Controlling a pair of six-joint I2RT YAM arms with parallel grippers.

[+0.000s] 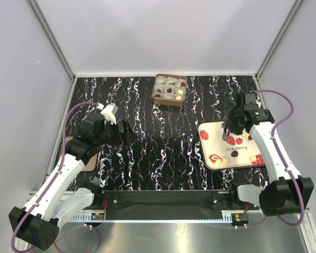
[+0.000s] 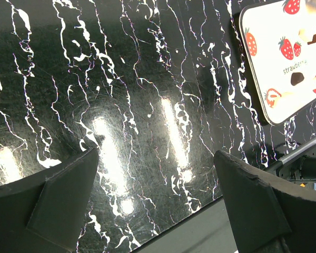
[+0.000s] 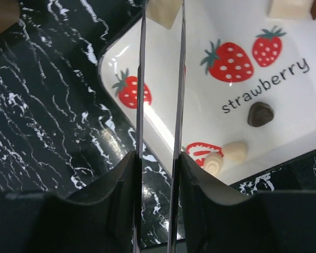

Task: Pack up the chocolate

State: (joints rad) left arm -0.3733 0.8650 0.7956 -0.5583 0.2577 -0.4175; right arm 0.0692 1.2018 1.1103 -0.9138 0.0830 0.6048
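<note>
Several small chocolates lie on the white strawberry tray (image 1: 217,138): a dark one (image 1: 235,154) and pale ones (image 1: 225,160). The right wrist view shows the dark one (image 3: 260,113) and two cream ones (image 3: 235,151) near the tray's rim. My right gripper (image 1: 234,126) (image 3: 158,155) is shut on thin metal tongs (image 3: 142,105), whose far tips pinch a cream chocolate (image 3: 163,11) above the tray. My left gripper (image 1: 125,132) (image 2: 155,158) is open and empty over the black marble table. The tray (image 2: 263,79) also shows in the left wrist view.
A brown box (image 1: 170,89) with white paper cups, some holding chocolates, stands at the back centre. A brown flat piece (image 1: 90,159) lies under the left arm at the table's left edge. The table's front edge (image 2: 200,211) shows at the lower right of the left wrist view.
</note>
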